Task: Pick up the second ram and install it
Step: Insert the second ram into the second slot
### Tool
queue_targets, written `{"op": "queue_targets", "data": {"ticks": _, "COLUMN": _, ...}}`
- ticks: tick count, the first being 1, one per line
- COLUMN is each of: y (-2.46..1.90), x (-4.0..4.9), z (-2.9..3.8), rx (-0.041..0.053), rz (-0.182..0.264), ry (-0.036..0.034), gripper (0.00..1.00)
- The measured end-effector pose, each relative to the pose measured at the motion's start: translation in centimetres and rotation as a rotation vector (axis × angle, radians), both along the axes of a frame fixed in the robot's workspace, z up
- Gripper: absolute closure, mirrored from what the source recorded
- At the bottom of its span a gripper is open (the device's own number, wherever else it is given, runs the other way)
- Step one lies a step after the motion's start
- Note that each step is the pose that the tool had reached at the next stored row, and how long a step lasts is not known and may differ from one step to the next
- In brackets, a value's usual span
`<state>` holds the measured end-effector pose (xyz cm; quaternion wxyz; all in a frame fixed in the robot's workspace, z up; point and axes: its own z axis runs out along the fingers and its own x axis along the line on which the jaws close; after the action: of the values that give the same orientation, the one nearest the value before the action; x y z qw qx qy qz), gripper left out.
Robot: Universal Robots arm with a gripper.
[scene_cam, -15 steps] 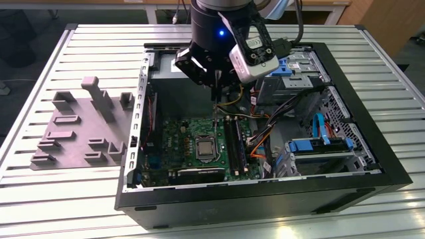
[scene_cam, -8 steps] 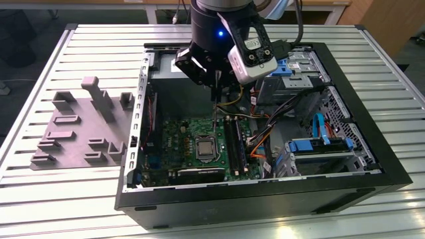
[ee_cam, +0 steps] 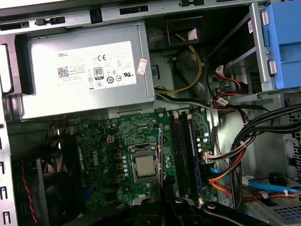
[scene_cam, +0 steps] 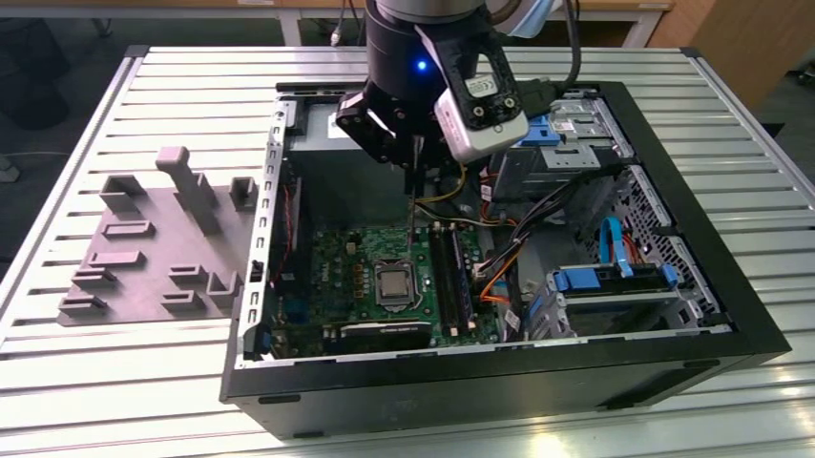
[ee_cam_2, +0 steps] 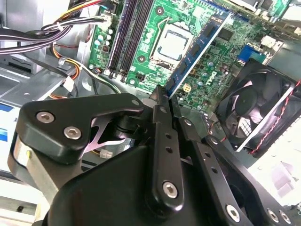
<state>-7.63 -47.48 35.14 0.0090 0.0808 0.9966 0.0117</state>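
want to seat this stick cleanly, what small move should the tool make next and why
Probably a small sideways shift toward the memory slots. The tool is shut on the second ram, which hangs above the motherboard, parallel to the slots, but in both wrist views appears over the edge of the CPU socket rather than a slot.

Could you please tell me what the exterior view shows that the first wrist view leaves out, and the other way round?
Extra in the exterior view: the slatted table, the grey fixture plate lying to the exterior view's left of the open computer case, and the arm reaching in from above.

Extra in the first wrist view: the white label on the power supply.

Shared: the green motherboard, its processor socket, and the second ram, a thin strip above the board with the pincer shut on it.
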Motion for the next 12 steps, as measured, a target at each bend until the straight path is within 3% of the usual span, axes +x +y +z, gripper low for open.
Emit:
{"op": "queue_targets", "data": {"ticks": 10, "y": 0.0, "x": 0.0, "z": -0.11, "rx": 0.0, "rz": -0.033, "ry": 0.0, "gripper": 0.86}}
{"op": "queue_targets", "data": {"ticks": 12, "y": 0.0, "x": 0.0, "z": -0.11, "rx": -0.0001, "rz": -0.018, "ry": -0.0001, "gripper": 0.86}}
